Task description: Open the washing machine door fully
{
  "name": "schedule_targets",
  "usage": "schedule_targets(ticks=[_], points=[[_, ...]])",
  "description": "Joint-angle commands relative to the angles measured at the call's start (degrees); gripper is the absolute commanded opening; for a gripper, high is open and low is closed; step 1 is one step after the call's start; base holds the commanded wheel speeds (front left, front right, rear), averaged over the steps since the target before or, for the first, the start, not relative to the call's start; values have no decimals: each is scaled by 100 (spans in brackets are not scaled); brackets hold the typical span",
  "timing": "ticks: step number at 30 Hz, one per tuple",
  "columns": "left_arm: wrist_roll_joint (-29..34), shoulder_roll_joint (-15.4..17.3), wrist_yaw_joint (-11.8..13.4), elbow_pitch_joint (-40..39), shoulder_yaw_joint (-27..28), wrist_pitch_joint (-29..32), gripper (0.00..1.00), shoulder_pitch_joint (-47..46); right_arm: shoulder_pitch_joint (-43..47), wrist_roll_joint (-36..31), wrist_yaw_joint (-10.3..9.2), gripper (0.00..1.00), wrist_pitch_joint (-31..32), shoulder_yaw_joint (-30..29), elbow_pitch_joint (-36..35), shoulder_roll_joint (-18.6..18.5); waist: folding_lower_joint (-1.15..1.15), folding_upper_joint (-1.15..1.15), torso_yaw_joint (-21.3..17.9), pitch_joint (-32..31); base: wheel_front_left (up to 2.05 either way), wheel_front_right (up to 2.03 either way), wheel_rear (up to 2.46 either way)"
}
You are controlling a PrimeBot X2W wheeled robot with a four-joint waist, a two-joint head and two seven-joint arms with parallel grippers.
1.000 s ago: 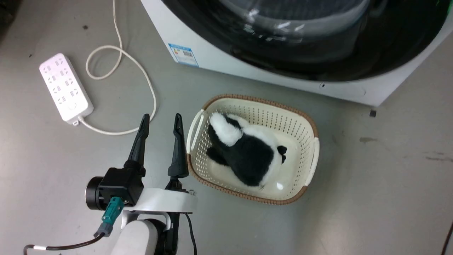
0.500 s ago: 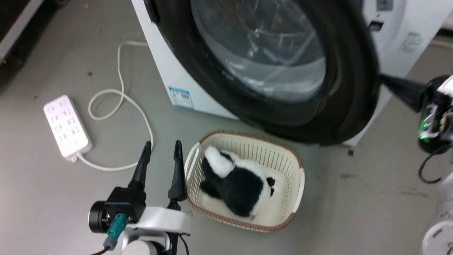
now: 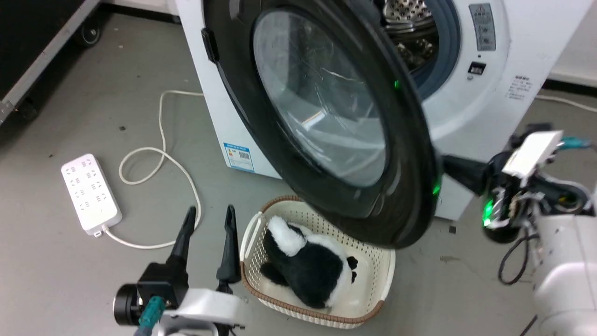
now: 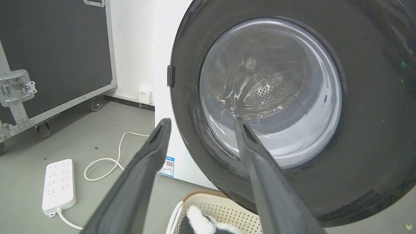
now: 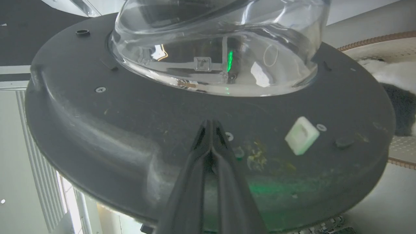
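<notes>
- Washing machine: a white front-loader standing on the floor, and the landmark for every item below.
- Washing machine door: a black ring around a bulging clear glass bowl. It is hinged at the machine's left side and swung partly open. Its free edge stands out from the machine's front, above the basket.
- Drum: perforated steel inside a grey rubber rim, showing past the door's free edge.
- Right claw: at the machine's right front, fingers pressed together, tips at the door's dark inner face near its free edge.
- Left claw: out in front of the machine, fingers spread apart and holding nothing.
- Basket: cream with a brown rim, on the floor before the machine, holding a black-and-white plush toy.
- Power strip: white, on the floor left of the machine, with its cord looping toward the machine.
- Floor: smooth grey, with scattered dark marks.
- Black case: metal-edged, on wheels, left of the machine against a white wall.
</notes>
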Motion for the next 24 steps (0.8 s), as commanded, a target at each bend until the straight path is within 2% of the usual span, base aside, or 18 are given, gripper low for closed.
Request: schedule_targets(ticks=[1,3,4,5,6,7,8,9,10,11,17,24], points=[[-2,7,-81,124,1,-32,100,192,426,649,6,0,-57,627,-31,37,1,0,58,-159,0,0,0],[-29,7,-112,194,-3,-32,100,275,656,1130,6,0,-116,1093,-124,37,1,0,85,-247,0,0,0],[-29,7,-112,194,-3,-32,100,275,656,1130,6,0,-116,1093,-124,37,1,0,85,-247,0,0,0],[-50,7,-145,272,-9,-32,100,361,908,1627,6,0,-201,1605,-262,37,1,0,115,-326,0,0,0],[-50,7,-145,272,-9,-32,100,361,908,1627,6,0,-201,1605,-262,37,1,0,115,-326,0,0,0],[-64,7,-164,319,-20,-32,100,405,1044,1878,6,0,-259,1875,-349,37,1,0,132,-360,0,0,0],[-76,7,-215,410,-52,-32,100,475,1321,2351,6,0,-417,2431,-558,38,1,0,168,-415,0,0,0],[-76,7,-215,410,-52,-32,100,475,1321,2351,6,0,-417,2431,-558,38,1,0,168,-415,0,0,0],[-82,7,-251,486,-68,-32,100,525,1591,2753,6,0,-628,2970,-798,38,1,0,202,-452,0,0,0],[-82,7,-251,486,-68,-32,100,525,1591,2753,6,0,-628,2970,-798,38,1,0,202,-452,0,0,0],[-108,7,-345,662,-110,-32,100,566,2057,3582,6,0,-1394,4126,-1329,38,1,0,288,-478,0,0,0],[-155,7,-320,697,-112,-32,100,538,2138,3880,6,0,-1905,4589,-1467,33,1,0,266,-483,0,0,0]])
